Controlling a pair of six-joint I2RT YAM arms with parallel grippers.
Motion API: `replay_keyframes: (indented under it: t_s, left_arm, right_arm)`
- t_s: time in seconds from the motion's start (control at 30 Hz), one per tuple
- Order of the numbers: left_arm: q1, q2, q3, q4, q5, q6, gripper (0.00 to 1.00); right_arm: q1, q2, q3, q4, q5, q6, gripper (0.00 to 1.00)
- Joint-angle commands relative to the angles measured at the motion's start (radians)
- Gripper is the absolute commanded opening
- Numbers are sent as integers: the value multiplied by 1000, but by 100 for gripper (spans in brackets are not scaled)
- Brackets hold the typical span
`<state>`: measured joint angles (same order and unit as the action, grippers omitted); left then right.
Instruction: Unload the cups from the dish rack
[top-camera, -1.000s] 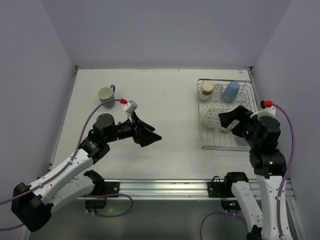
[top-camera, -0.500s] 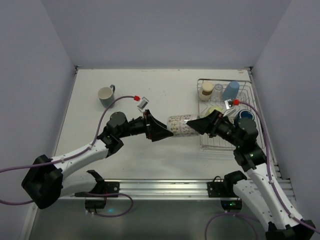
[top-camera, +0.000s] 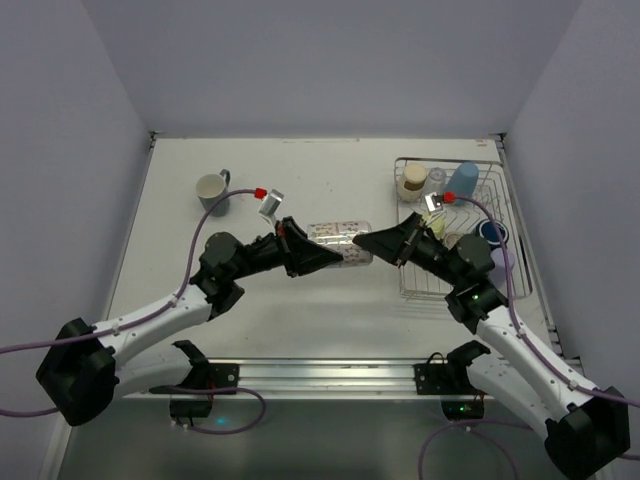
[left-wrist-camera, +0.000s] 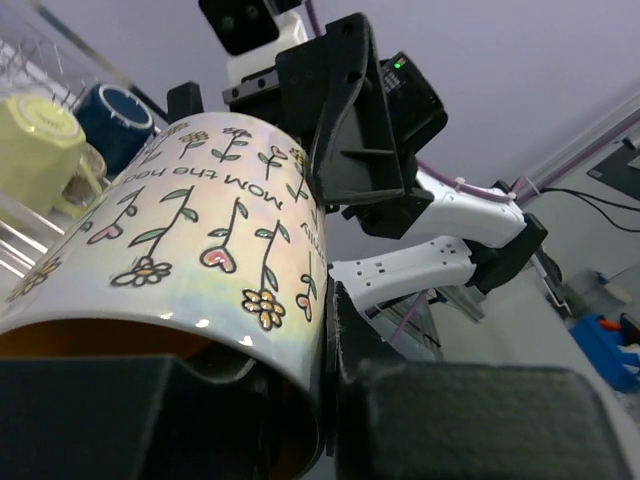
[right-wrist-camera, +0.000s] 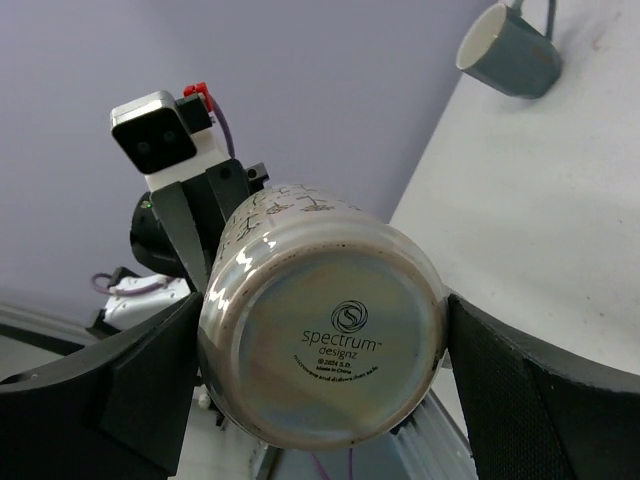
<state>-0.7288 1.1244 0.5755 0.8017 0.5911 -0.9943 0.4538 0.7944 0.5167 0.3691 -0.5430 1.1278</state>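
White flowered mug (top-camera: 335, 233) hangs midair, right gripper (top-camera: 364, 241) jaws clamping its base, left gripper (top-camera: 334, 257) jaws pinching its rim; right should release slowly.

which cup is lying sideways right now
The flower-printed white mug, held horizontally in mid-air between left claw and right claw; the grey-blue mug on the table stands upright.

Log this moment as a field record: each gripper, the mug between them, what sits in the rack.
left gripper: shut on flowered mug rim
right gripper: clamped around that mug's base
flowered mug: sideways in the air, left of the dish rack
dish rack: cream cup, clear glass, light blue cup, navy cup, yellow cup
table: grey mug, far left
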Motion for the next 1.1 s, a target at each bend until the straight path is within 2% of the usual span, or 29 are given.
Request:
replay_keyframes:
  t_s: [0.0,0.03,0.07,0.23,0.27,0.3,0.43,0.5,0.53,0.57,0.7,0.73,0.97,1.07]
  left_arm:
    - [-6,-47,-8,38,-108,48,0]
    - [-6,-70,-8,25,-115,57,0]
    - [-7,-86,-9,-4,-134,84,0]
    - [-6,-274,-63,-47,-289,138,0]
    - [-6,-293,-43,-106,-336,205,0]
    - [-4,-314,-14,-245,-362,236,0]
    - [-4,-348,53,-399,-463,341,0]
    - [-4,-332,72,-511,-566,388,0]
    - [-4,-304,142,-576,-627,413,0]
    - [-3,-263,197,-752,-743,469,0]
    - [22,60,495,-1093,-866,601,0]
    - [49,108,594,-1136,-854,615,0]
    - [219,461,895,-1312,-710,697,0]
    - [267,609,1024,-1372,-726,723,0]
  right_arm:
    - [29,-1,-21,214,17,15,77]
    - [28,-6,-24,211,44,6,90]
    - [28,-17,-27,199,58,-2,98]
    - [25,-47,-27,97,124,-48,99]
    - [26,-52,-26,79,149,-59,99]
    - [25,-61,-17,36,162,-72,99]
    - [25,-69,-9,-33,225,-124,99]
    - [26,-72,-6,-68,244,-140,99]
    - [26,-76,3,-96,253,-155,99]
    - [26,-77,35,-136,265,-180,99]
    - [28,-78,124,-429,304,-310,99]
    - [28,-83,137,-465,310,-348,99]
    - [26,-190,169,-670,388,-459,99]
    - [28,-233,163,-726,400,-484,99]
